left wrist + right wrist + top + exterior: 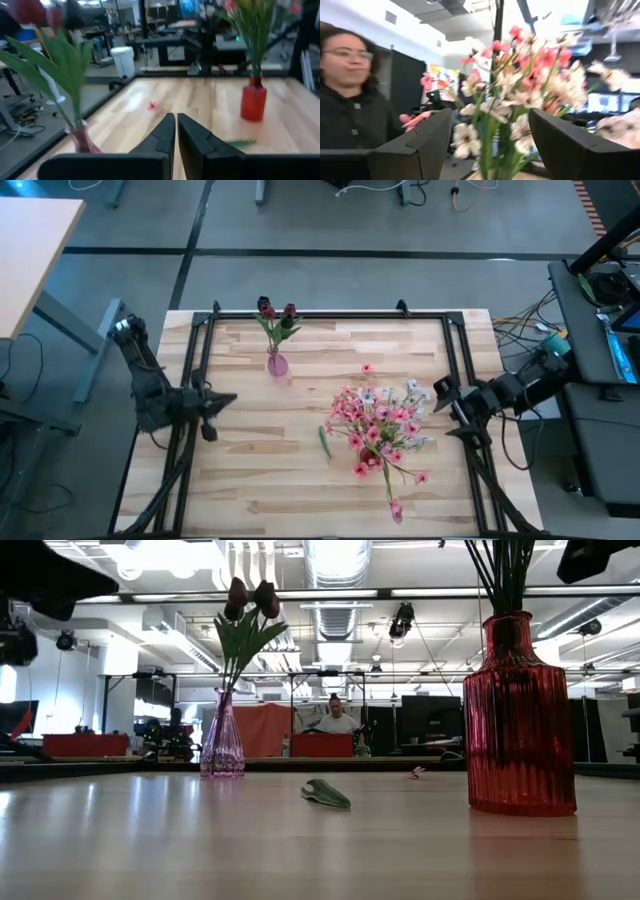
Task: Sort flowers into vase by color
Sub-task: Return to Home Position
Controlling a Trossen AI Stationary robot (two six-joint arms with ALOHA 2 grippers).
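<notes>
Two dark maroon tulips (276,310) stand with their stems in a small purple glass vase (222,745) near the table's far edge. Sprays of pink and whitish flowers (378,423) stand in a ribbed red vase (518,720) right of the table's middle. My left gripper (230,400) is shut and empty at the table's left side, pointing level toward the red vase (253,102). My right gripper (438,400) is open at the right side, just right of the sprays (520,95), with nothing between its fingers.
A loose green leaf (324,442) lies flat on the wood left of the red vase. One fallen pink bloom (366,367) lies beyond it toward the far edge. A black frame (330,314) borders the table. A person (350,100) shows in the room past the right gripper.
</notes>
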